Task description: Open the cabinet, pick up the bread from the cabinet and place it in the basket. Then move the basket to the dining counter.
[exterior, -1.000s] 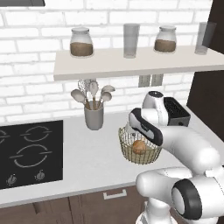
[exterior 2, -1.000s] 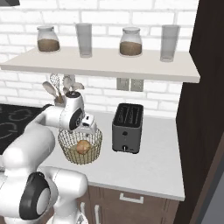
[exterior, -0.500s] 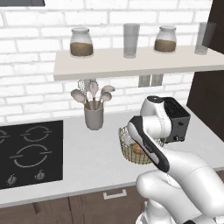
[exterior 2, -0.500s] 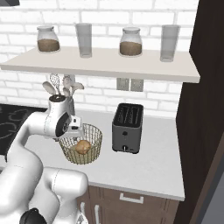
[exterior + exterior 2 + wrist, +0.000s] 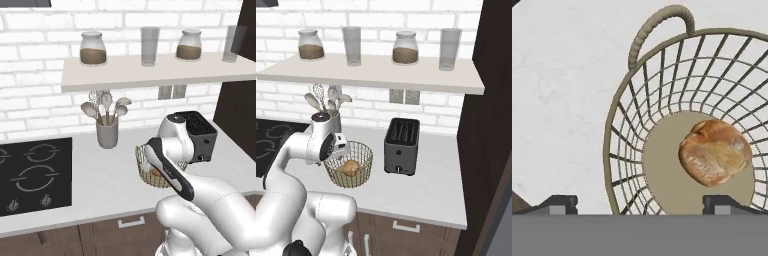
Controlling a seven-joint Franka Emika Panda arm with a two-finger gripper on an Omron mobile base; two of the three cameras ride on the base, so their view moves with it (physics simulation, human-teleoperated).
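White bricks cover the wall (image 5: 286, 25) behind everything. Under it runs the long pale counter (image 5: 431, 185), with a black cooktop (image 5: 30, 175) set into its left part. A pale shelf (image 5: 371, 72) hangs on the wall and holds two brown-filled jars (image 5: 311, 45) and two tall glasses (image 5: 352, 46). On the counter stands a dark toaster (image 5: 402, 146), just to the right of the basket (image 5: 363, 157). The basket is round and made of thin tan wire, with a looped handle on its rim. A grey cup of spoons (image 5: 107, 134) stands near the wall, behind the basket and to its left.

The gripper (image 5: 642, 202) hangs over the left rim of the basket. One dark finger tip sits outside the wire wall and the other sits inside, so the fingers are spread apart with the wall between them. I cannot tell if they touch the wire.

The bread (image 5: 714, 152), a small golden-brown bun, lies on the pale floor of the basket.
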